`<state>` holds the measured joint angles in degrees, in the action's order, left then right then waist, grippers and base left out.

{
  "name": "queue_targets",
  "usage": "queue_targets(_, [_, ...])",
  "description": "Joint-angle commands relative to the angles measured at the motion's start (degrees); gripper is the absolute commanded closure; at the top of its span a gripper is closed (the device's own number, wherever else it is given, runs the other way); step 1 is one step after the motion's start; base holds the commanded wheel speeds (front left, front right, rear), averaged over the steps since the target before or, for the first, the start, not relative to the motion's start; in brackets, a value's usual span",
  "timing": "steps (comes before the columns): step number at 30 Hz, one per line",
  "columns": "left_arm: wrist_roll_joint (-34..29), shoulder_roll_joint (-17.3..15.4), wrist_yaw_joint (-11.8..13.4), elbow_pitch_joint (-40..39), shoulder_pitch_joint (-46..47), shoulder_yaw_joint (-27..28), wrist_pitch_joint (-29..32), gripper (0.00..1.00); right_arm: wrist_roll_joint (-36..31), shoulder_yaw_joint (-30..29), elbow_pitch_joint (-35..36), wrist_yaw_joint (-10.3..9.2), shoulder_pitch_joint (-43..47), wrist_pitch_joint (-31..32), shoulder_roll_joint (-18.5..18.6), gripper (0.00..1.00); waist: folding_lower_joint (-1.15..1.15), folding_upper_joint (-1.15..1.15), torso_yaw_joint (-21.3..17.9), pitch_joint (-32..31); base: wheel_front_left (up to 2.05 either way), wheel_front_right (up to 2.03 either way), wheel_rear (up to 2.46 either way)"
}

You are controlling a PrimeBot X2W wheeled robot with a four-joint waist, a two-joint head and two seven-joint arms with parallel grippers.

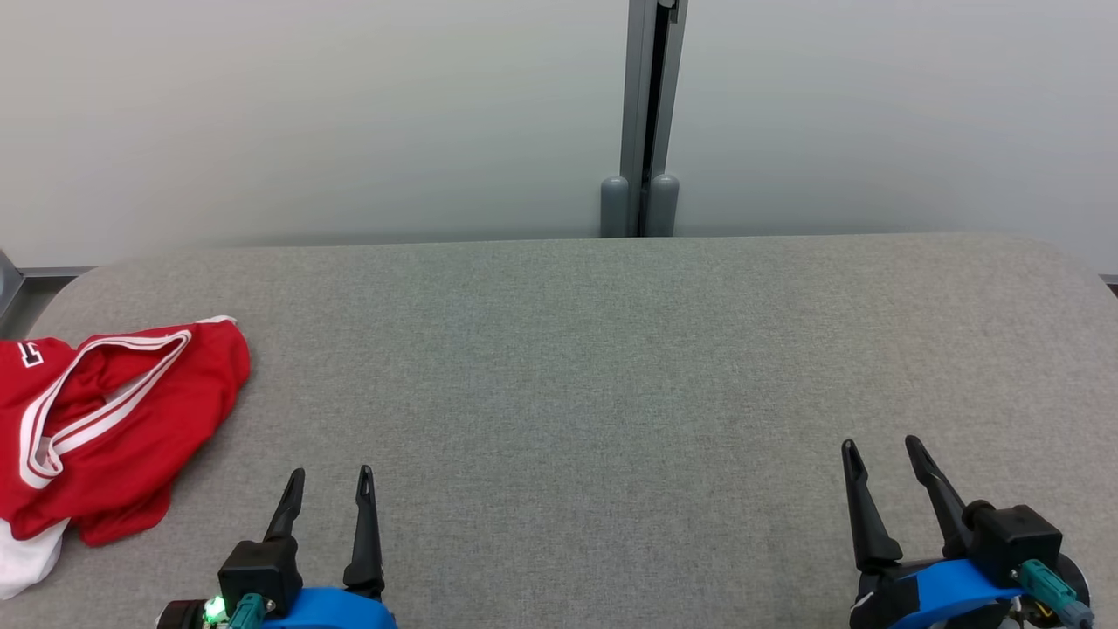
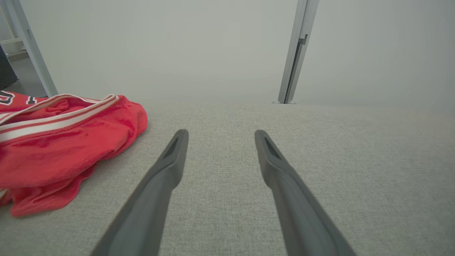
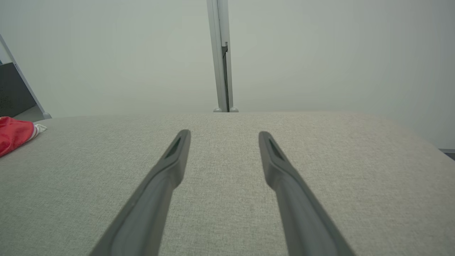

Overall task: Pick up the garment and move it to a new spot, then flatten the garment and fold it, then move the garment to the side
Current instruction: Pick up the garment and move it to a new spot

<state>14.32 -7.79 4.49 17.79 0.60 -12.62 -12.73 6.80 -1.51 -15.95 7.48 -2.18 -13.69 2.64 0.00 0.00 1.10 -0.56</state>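
Note:
A crumpled red garment (image 1: 113, 419) with white trim lies bunched at the far left of the grey table, partly cut off by the head view's edge. In the left wrist view the garment (image 2: 60, 149) sits to the left of my fingers, apart from them. My left gripper (image 1: 330, 476) (image 2: 218, 133) hovers low over the cloth surface at the front left, open and empty. At the front right my right gripper (image 1: 880, 445) (image 3: 224, 133) is open too, with nothing between its fingers. A red corner of the garment (image 3: 16, 133) shows far left in the right wrist view.
The grey fabric-covered table (image 1: 594, 367) has rounded corners and spreads bare between the garment and my right gripper. Behind it stands a pale wall panel with a grey metal post (image 1: 648, 114) at the table's back edge.

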Motion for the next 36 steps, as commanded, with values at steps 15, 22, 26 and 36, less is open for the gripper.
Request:
queue_targets(15, [1.00,-0.88,0.88,-1.62,-0.48,0.10,-0.03,0.00,1.30,-0.18,-0.04,0.03,1.14,-0.94,0.39,0.00,0.00,0.00,9.98,-0.36,0.00,0.00,0.00])
queue_targets(22, [1.48,-1.82,0.84,-2.84,-0.90,0.34,0.21,0.00,1.61,0.28,0.02,0.03,1.68,-1.12,0.40,0.00,0.00,0.00,17.72,-0.45,0.00,0.00,0.00])
queue_targets(26, [1.61,-2.40,1.05,-3.38,-1.14,0.51,0.57,0.00,1.88,0.70,-0.06,0.03,1.80,-1.19,0.40,0.00,0.00,0.00,21.91,-0.72,0.00,0.00,0.00])
queue_targets(36, [2.27,-3.39,2.24,-5.46,-2.56,1.41,1.12,0.00,1.73,2.41,-0.35,0.03,0.83,-1.44,0.41,0.00,0.00,0.00,28.59,-0.35,0.00,0.00,0.00])
